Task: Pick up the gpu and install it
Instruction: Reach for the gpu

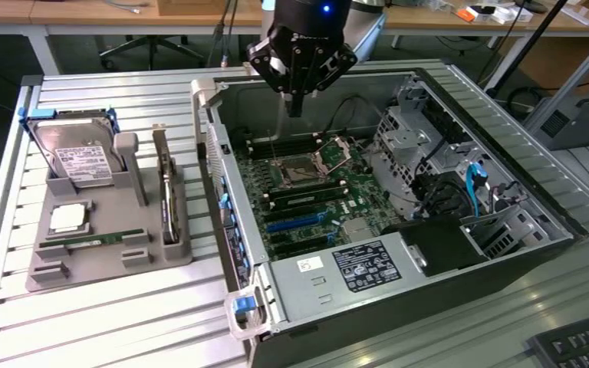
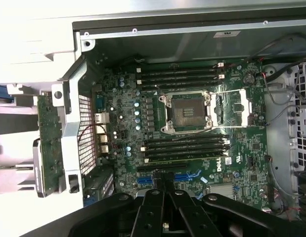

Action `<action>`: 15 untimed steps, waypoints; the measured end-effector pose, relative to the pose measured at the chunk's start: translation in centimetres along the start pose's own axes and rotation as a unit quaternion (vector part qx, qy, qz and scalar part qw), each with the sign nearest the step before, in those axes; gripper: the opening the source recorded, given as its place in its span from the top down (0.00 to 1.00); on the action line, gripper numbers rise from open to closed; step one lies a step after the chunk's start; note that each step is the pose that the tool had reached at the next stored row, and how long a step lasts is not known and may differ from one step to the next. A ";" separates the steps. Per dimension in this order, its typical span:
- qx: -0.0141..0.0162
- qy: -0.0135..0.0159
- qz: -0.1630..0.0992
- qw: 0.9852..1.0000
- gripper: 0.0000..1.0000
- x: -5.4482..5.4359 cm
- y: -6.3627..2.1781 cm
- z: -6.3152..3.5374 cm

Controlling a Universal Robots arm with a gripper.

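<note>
The gpu (image 1: 168,192) stands on edge in a slot of the grey holder (image 1: 100,264), on the exterior view's left outside the computer case. In the wrist view the gpu (image 2: 48,143) appears as a circuit card with a metal end bracket, just beyond the case's rear wall. My gripper (image 1: 294,110) hangs over the far end of the open case (image 1: 540,207), above the motherboard (image 1: 320,192) and well apart from the gpu. Its fingers are shut with nothing between them. The gripper is above the memory slots (image 2: 187,176) beside the processor socket.
The holder also carries a silver hard drive (image 1: 80,157), a processor chip (image 1: 68,218) and a narrow green memory stick (image 1: 95,241). Inside the case are an open processor socket (image 1: 300,170), drive cages (image 1: 407,138) and a power supply (image 1: 361,268). A keyboard (image 1: 586,345) lies at the near corner.
</note>
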State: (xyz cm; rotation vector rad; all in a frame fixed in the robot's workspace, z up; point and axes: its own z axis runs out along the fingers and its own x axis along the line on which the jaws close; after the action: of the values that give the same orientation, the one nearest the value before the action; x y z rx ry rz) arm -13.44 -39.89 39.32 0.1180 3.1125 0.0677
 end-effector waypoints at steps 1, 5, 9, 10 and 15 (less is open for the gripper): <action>0.000 0.000 0.000 1.000 0.89 0.0 0.00 0.00; 0.000 0.000 0.000 1.000 0.89 0.2 -0.01 -0.01; 0.000 0.000 0.000 1.000 0.89 0.3 -0.02 -0.01; 0.000 0.000 0.000 1.000 0.89 0.4 -0.03 -0.01; 0.000 0.000 0.000 1.000 0.89 0.6 -0.04 -0.02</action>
State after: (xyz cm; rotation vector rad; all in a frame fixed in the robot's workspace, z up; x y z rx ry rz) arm -14.01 -39.89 39.32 0.1180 3.1125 0.0676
